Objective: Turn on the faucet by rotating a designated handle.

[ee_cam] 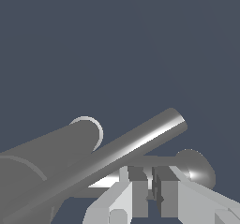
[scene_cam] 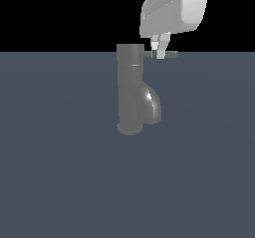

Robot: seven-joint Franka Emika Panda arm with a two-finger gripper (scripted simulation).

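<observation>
Faucet: dark grey metal look, smooth, glossy; bright specular spot on curved spout.
Handle: lighter grey metal rod, smooth, polished; strong highlight streak along length in wrist view.
Gripper: pale grey-white, smooth, satin sheen; plastic or painted metal, cannot tell.
Floor: slate blue, uniform, matt, no texture.

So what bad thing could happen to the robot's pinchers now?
The gripper sits at the thin handle with its fingers nearly closed. In the wrist view it is unclear whether they actually grip the rod, so they might slide off when pushing. It is also close to the faucet column, so a turn could bump it.
</observation>
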